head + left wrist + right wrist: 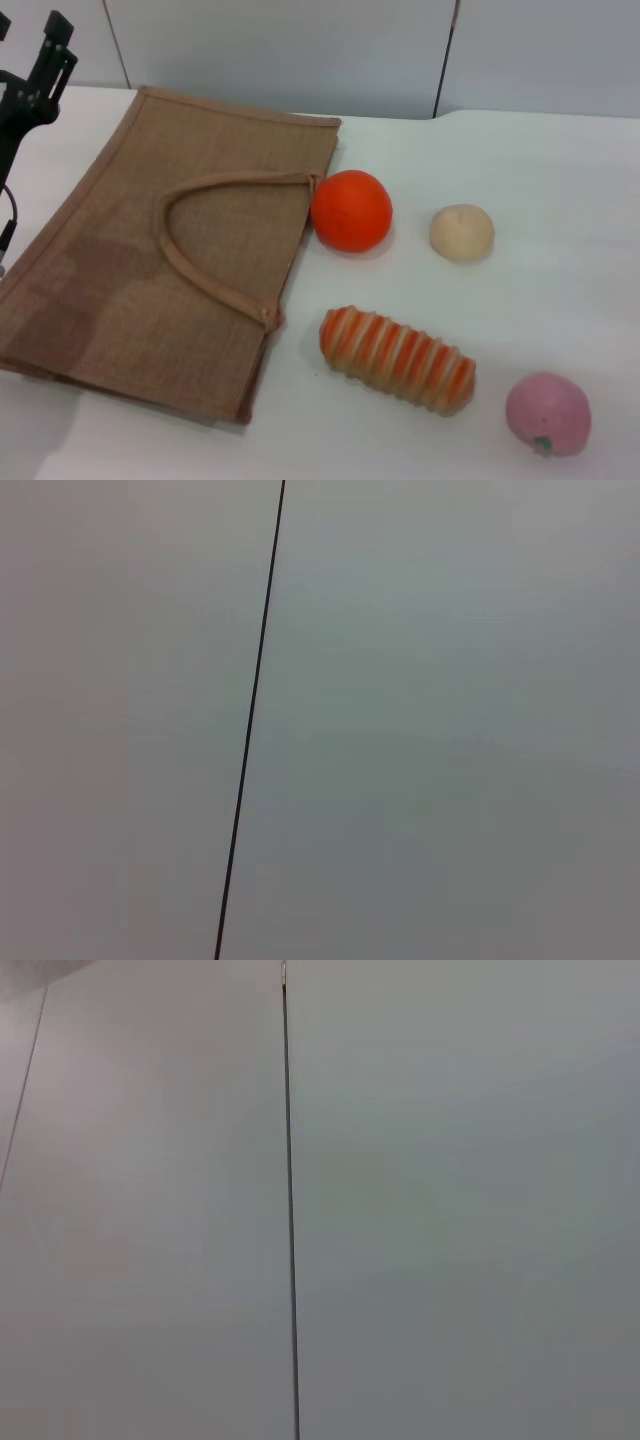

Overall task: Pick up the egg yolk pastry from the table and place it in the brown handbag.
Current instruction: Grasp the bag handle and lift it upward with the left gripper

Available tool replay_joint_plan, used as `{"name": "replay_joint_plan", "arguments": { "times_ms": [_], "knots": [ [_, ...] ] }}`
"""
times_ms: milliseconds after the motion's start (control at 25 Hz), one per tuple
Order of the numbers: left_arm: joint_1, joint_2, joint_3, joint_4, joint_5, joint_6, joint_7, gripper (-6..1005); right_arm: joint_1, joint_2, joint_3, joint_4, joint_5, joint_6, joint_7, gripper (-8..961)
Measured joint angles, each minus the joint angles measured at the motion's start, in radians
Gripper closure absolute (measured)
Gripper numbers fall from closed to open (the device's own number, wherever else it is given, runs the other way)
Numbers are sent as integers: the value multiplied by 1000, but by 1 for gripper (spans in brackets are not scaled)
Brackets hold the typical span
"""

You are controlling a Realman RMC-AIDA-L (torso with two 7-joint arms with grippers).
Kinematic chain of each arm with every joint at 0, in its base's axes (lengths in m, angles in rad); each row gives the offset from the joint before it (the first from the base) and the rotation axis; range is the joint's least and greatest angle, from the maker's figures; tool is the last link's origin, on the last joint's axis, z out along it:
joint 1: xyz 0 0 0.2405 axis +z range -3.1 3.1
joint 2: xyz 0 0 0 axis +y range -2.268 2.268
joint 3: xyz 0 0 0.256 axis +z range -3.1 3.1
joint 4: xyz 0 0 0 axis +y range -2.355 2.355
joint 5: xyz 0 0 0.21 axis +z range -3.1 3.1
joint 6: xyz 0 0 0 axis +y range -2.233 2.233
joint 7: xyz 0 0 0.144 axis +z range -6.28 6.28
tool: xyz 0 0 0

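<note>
The egg yolk pastry [462, 232], a small pale beige dome, sits on the white table right of centre. The brown handbag [120, 290], a large flat jute tote, lies on the table's left half with its loop handle [205, 240] spread on top and its mouth facing the right. My left gripper [48, 55] is raised at the far upper left, above the bag's far left corner and well away from the pastry. My right gripper is out of view. Both wrist views show only a grey wall panel with a dark seam.
An orange fruit [351, 210] lies between the bag's edge and the pastry. A striped orange-and-cream bread roll [397, 359] lies nearer the front. A pink peach-like ball [547, 413] sits at the front right. A grey wall [300, 50] stands behind the table.
</note>
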Motion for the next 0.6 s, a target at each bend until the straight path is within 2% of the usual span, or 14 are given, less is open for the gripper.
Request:
{"name": "replay_joint_plan", "arguments": {
  "times_ms": [600],
  "knots": [
    [0,1,0,0,0,-1,0,261,0,0,0,0,0,2,0,136]
  ]
}}
